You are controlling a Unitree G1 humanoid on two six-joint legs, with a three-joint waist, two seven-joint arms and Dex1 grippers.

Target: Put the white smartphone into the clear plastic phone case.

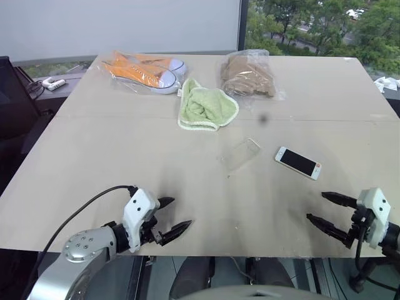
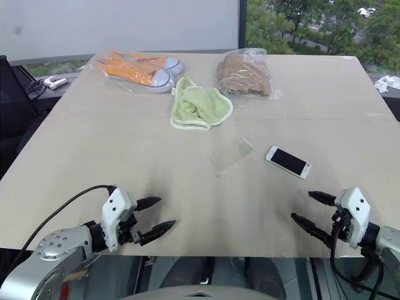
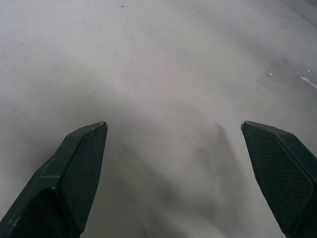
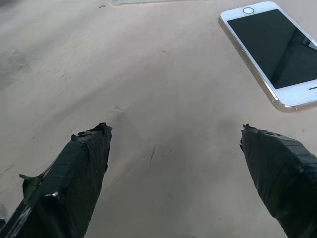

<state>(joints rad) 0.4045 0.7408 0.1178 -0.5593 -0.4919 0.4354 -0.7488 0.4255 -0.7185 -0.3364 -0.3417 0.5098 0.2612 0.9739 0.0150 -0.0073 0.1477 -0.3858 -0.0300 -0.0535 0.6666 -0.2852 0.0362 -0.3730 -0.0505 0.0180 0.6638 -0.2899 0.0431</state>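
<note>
We found the white smartphone (image 1: 298, 162), a small flat rectangle with a black screen and an orange-red mark at one end, lying face up on the pale beige table (image 1: 125, 156), to the right of centre. Just beside it, on its left and not touching it, lay the clear plastic phone case (image 1: 239, 154), a thin see-through shell with faint glinting edges. Our right gripper (image 1: 325, 207) hovered near the table's front edge, in front of the phone, its two black fingers (image 4: 79, 173) spread wide and holding nothing, clear of the phone. Our left gripper (image 1: 176, 215) stood well apart over the front left of the table, likewise spread wide and empty above bare surface. Farther back lay a crumpled light green towel (image 1: 206, 106), a bagged pair of orange-and-white shoes (image 1: 147, 70) and a bagged brown bundle (image 1: 249, 76).
</note>
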